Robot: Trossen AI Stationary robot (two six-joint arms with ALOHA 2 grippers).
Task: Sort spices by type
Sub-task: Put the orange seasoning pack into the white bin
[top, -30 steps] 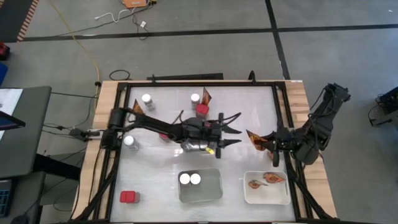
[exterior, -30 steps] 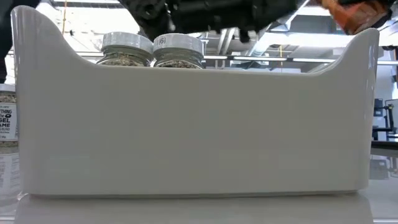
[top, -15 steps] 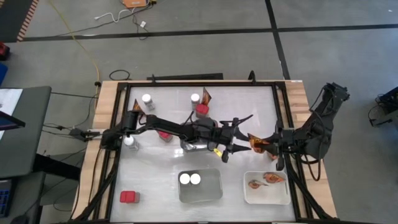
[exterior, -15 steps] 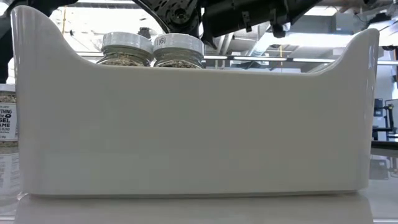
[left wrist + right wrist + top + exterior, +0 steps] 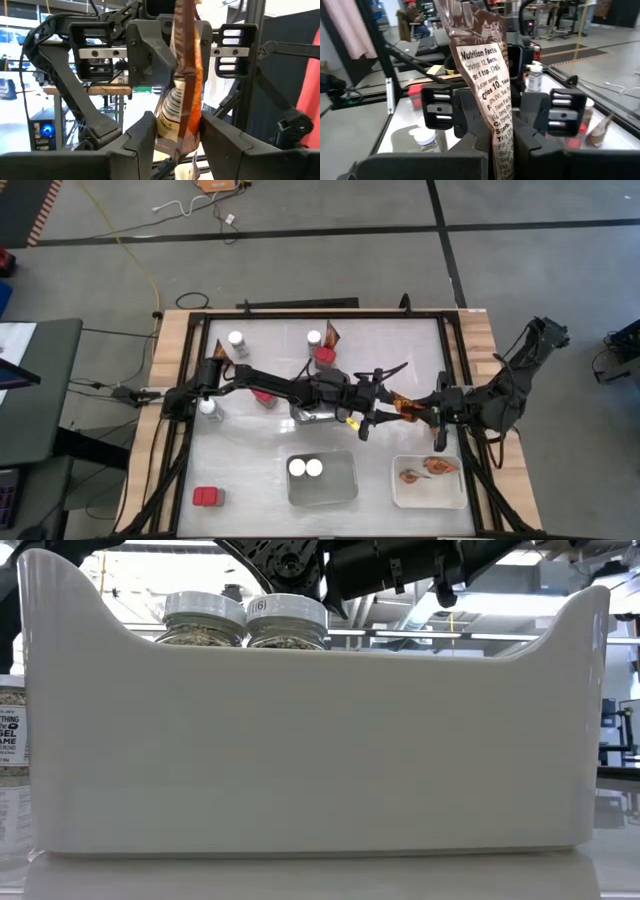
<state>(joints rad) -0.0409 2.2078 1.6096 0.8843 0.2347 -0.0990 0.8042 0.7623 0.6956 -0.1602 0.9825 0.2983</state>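
Mid-table, both tools [image 5: 385, 408] meet on one packet [image 5: 404, 408], seemingly airborne.

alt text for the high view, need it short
Over the table's middle, the right hand holds an orange-brown packet out to the left hand, whose fingers stand on either side of it. Below sit a grey tray with two jars and a white tray with packets.

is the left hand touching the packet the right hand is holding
Cannot tell. In the left wrist view the packet hangs between the left hand fingers, but no contact or gap shows plainly. The right hand clamps it.
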